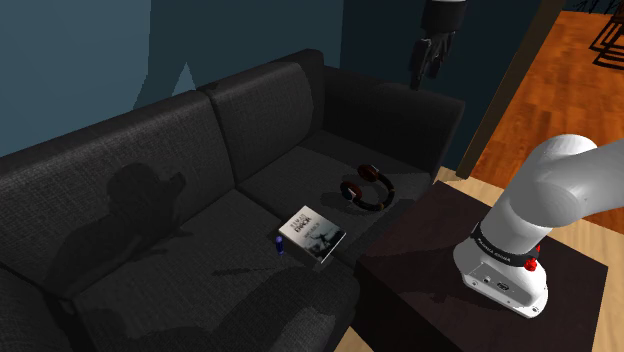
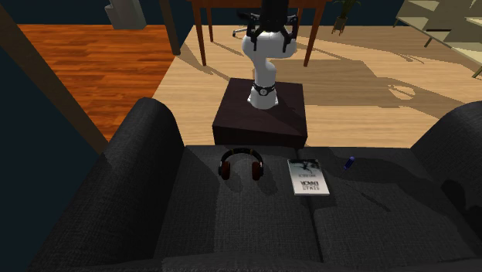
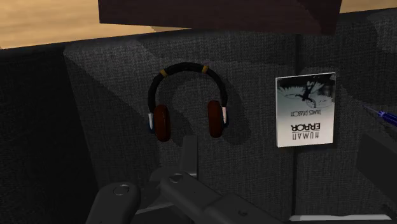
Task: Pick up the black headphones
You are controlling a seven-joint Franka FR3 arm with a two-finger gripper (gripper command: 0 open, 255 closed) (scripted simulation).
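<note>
Three things on dark sofa seat [image 2: 232, 224]: headphones [image 3: 216, 119], book [image 3: 305, 109], blue pen [image 3: 382, 116]

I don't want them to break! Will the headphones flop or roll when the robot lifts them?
Probably no rolling: the headphones lie flat on the sofa seat. Lifted by the thin band, the red ear cups may swing. They look slim, so probably light.

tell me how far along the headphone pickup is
Done: nothing yet. The black headphones with dark red ear pads lie flat on the dark fabric sofa, beside the white book. In hand: the all-black gripper hangs high above the seat, touching nothing. Left: descend over the headphones, grasp them and lift.
</note>
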